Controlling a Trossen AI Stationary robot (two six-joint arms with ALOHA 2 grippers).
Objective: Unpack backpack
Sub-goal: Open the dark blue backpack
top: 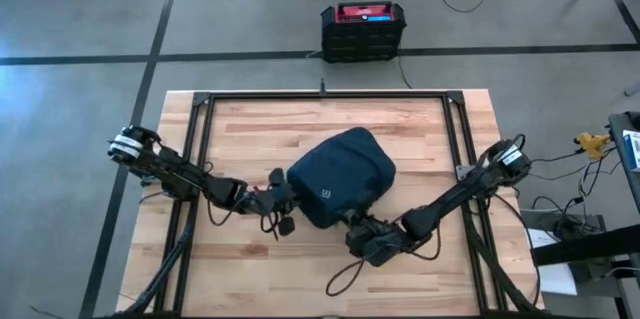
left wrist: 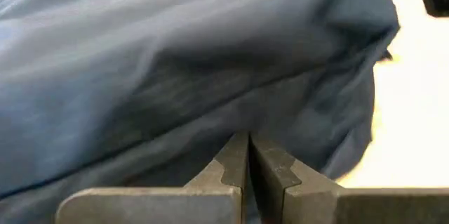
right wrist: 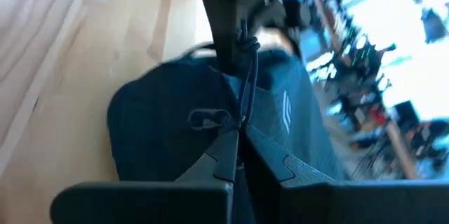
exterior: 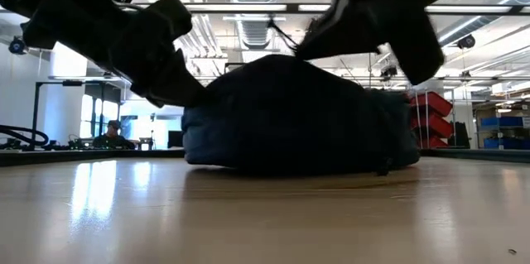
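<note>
The dark navy backpack (top: 340, 174) lies flat on the wooden table (top: 250, 129), logo side (top: 325, 195) up. In the low view it is a low dark mound (exterior: 298, 115). My left gripper (top: 284, 199) is shut at the bag's left side. My right gripper (top: 356, 225) is shut at its near edge. In the right wrist view a small zipper pull loop (right wrist: 210, 117) is pinched between the fingertips, and the left arm (right wrist: 231, 3) shows beyond the bag. My left gripper (left wrist: 249, 140) meets the bag's left side wall (left wrist: 231, 122) below the logo, coming level from the table's left. Creases in the cloth run to the shut fingertips; how many layers sit between them I cannot tell. The bag rests on the table. My right gripper (right wrist: 238, 138) is shut at the seam line (right wrist: 247, 104) on the bag's near edge, holding the pull loop, slanting in from the near right. The bag stays flat on the table.
A black frame rail (top: 320, 96) runs around the table top. A loose dark cable (top: 345, 277) loops on the wood near the front edge. A black crate with a red top (top: 363, 29) stands on the floor beyond the far edge.
</note>
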